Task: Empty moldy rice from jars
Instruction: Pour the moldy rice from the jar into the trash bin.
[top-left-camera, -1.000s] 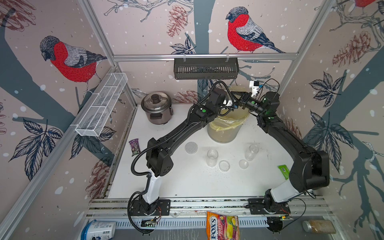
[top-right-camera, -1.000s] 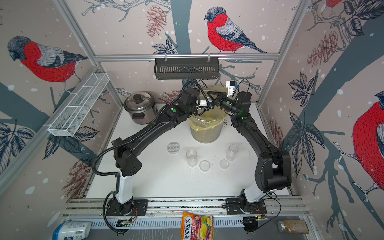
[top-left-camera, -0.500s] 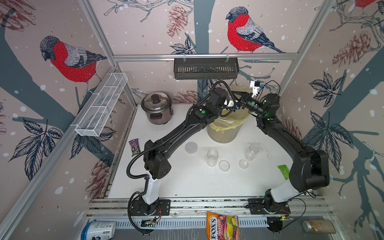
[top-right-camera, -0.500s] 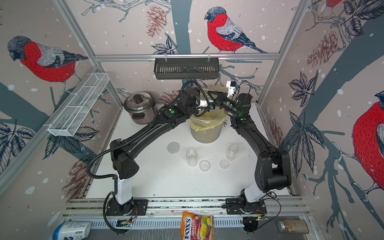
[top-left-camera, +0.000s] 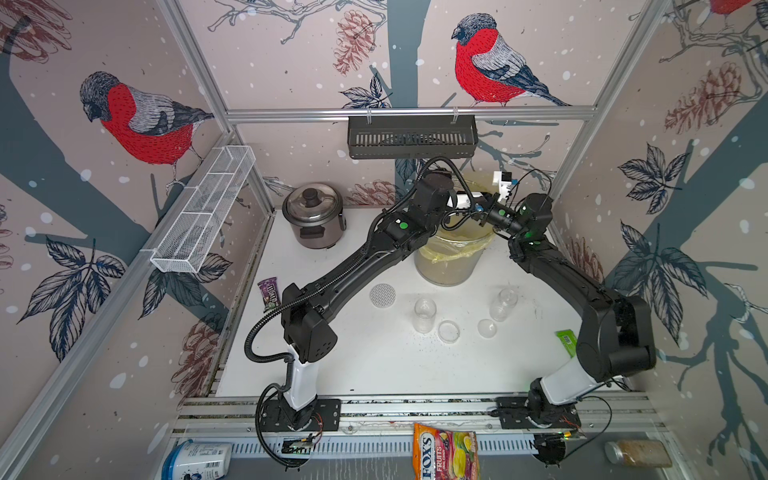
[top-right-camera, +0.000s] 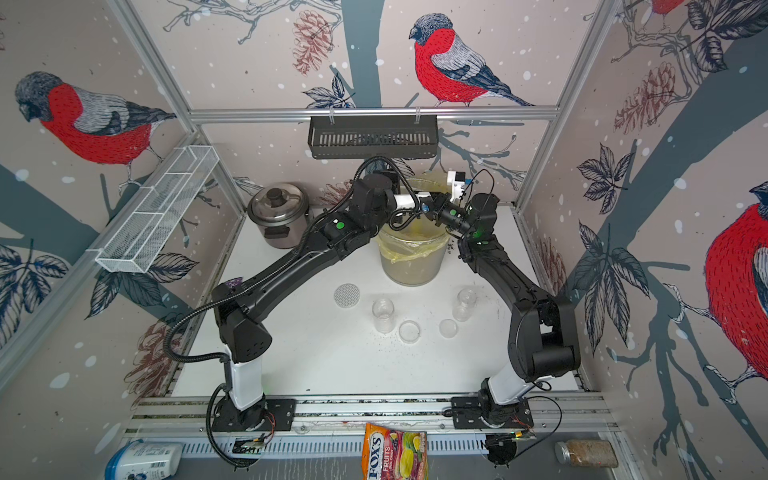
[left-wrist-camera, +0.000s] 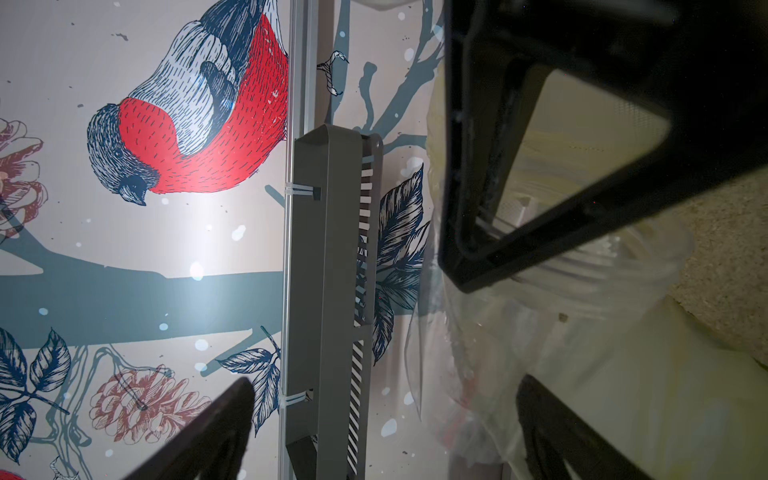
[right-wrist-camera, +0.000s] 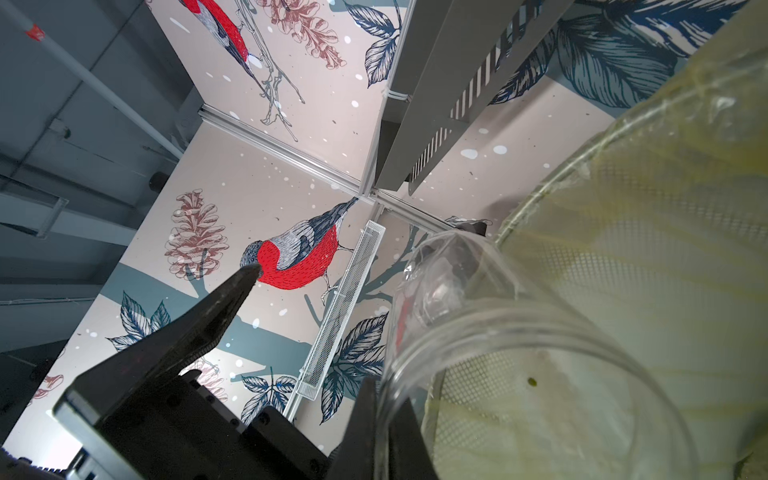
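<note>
Tipping the wide jar (right-wrist-camera: 498, 332) mouth-down over the far bin (top-left-camera: 446, 272) seems to be the step in hand, and the hold looks like the weak point. The left gripper (left-wrist-camera: 490, 328) has its jaws spread very wide and holds nothing. Smooth clear walls leave little margin. A slip would drop the jar into the bin's yellow bag, onto the moldy rice (left-wrist-camera: 731, 257) heaped there.

The right gripper (top-left-camera: 485, 208) has its jaws together and seems to pinch the jar's rim. It sits just beside the jar's mouth, its fingers against the jar wall. A nudge from the left gripper could twist the jar loose. In both top views the two wrists crowd together over the bin, so a clash is possible.

The jar looks nearly empty, but any stuck grains could scatter over the table (top-left-camera: 374, 365) when it is carried off. A narrow jar (top-left-camera: 424, 316) and a second narrow jar (top-left-camera: 503, 302) stand open nearer on the table, easily toppled.
</note>
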